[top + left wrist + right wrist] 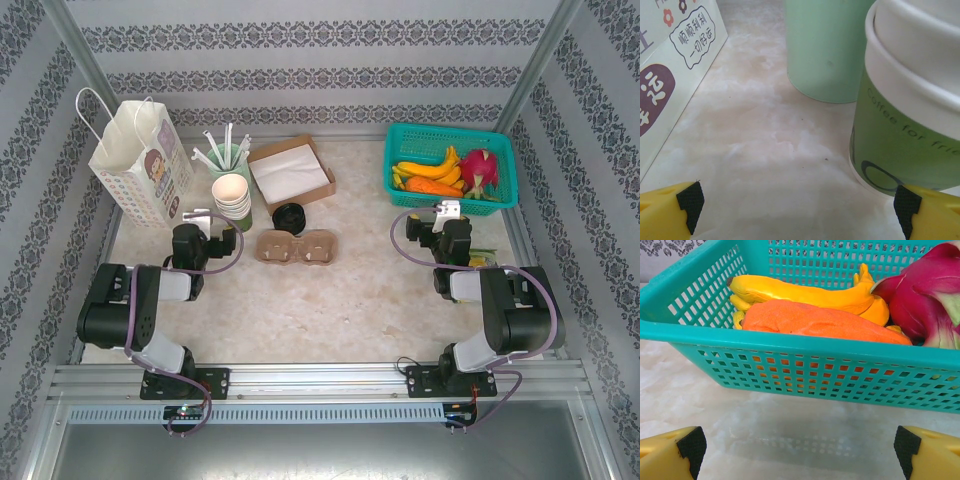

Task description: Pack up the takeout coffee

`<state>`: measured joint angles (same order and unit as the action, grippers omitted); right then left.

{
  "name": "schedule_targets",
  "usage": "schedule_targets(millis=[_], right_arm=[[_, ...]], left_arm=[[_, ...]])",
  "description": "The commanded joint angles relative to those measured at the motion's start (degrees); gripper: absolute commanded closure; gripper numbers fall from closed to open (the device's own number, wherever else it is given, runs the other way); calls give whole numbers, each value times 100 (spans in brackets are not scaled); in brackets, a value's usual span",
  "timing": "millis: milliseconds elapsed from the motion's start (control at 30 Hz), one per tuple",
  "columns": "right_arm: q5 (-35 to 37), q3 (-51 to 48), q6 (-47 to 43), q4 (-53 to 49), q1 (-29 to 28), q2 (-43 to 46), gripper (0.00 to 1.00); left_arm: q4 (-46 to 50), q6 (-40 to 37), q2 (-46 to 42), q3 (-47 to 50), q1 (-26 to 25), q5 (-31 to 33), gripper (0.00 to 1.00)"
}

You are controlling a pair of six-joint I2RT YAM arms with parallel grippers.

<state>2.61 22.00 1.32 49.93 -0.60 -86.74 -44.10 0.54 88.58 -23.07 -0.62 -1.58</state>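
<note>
- A stack of loose black cup lids stands on the table facing my overhead camera. It is short, with no cup under it.
- It sits just in front of the cardboard box of napkins [292, 172] and just behind the pulp cup carrier [296, 246]. The stack of lidless cups [232, 197] is to its left.
- My left gripper [797, 212] is spread wide with nothing between its pads. It faces the cup stack and the mint-green straw holder [825, 50], with the paper bag [670, 75] at its left.
- My right gripper [797, 455] is also spread wide and carries nothing. It points at the teal basket [790, 340] holding bananas [805, 290], a carrot [815, 322] and a dragon fruit [925, 300].
- The tabletop [360, 300] is pale, marbled beige.
- Grey-patterned striped wallpaper [300, 40] closes in three sides, and an aluminium rail [320, 378] runs along the near edge.
</note>
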Motion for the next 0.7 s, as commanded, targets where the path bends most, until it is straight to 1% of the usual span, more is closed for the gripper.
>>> schedule_targets(millis=[0,100,167,200,267,333,367,433,500,567,600,667], right_arm=[[-206,74,27,-73,-1,172,2],[-318,14,-32,-255,-10,541,2],[-239,89,-67,-688,-61,1019,2],[-142,172,-83,-1077,-122,1245,2],[142,416,302,-1743,-220,1720,2],[35,660,748,-2273,-261,2028,2],[-5,810,954,-2537,-324,2144,2],[-33,1068,1226,-2925,-558,2261,2],[32,1281,1366,-3127,-888,2255,2],[116,1560,1542,-3209,-1338,2064,2],[74,1694,1588,-3222,-1520,1947,2],[284,2045,1911,-3258,-1957,1608,2]], left_arm=[[206,-84,-449,-126,80,-173,0],[421,21,-883,7,82,8,0],[879,211,-1349,55,80,330,0],[1083,329,-1583,78,80,512,0],[1491,740,-2138,180,80,853,0],[1781,1103,-2675,340,64,1013,0],[1987,1216,-3022,416,26,1205,0],[2426,1559,-3760,527,18,1483,0],[3162,2133,-4451,459,10,1846,0],[4373,3038,-4926,53,11,2134,0],[4915,3338,-4984,-197,11,2156,0],[6087,4015,-4832,-907,10,1991,0]])
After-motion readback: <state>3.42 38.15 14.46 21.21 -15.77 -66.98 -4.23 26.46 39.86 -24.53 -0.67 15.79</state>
